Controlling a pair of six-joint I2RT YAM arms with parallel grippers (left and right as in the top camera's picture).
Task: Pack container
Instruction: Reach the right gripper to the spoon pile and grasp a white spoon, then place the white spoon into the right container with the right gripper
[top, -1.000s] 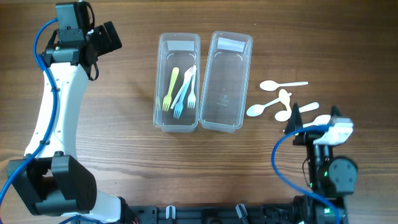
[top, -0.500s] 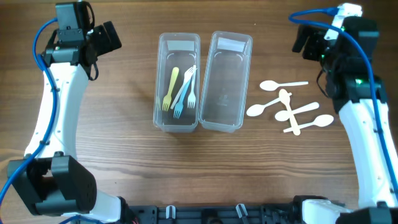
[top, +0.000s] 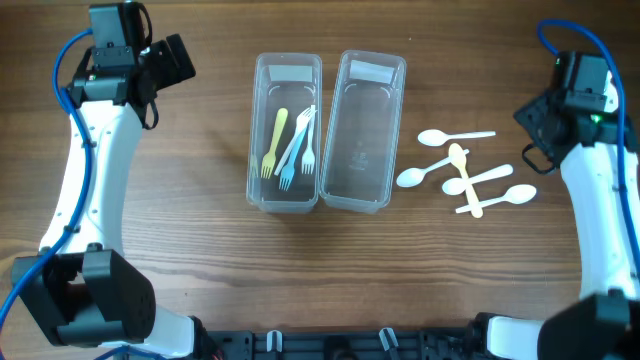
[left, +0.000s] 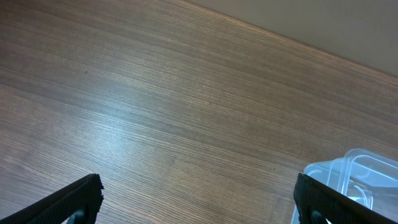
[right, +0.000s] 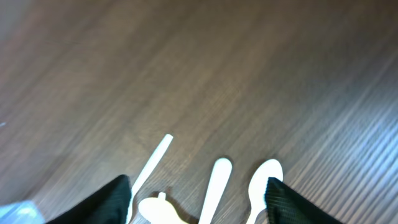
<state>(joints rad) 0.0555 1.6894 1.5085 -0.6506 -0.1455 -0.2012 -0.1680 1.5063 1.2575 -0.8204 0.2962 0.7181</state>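
Right arm (top: 592, 190): shifted from the table's far right corner to a spot nearer the front edge; right gripper (right: 198, 186) now hangs over the spoons, jaws partly open and closing, holding nothing.
Left arm (top: 95, 170): unchanged at the far left; left gripper (left: 196, 193) open and unladen above bare wood, a container corner at the edge of its view.
Table (top: 180, 230): wood-grain top.
Left container (top: 262, 190): clear, rectangular, touching its twin; holds one yellow fork (top: 275, 140), one blue fork (top: 290, 165) and white forks (top: 308, 135), lying lengthwise and overlapping.
Right container (top: 362, 195): clear, same shape, floor bare.
Spoons (top: 475, 180): loose cluster of white and cream pieces on the table, just right of the containers, positions unchanged.
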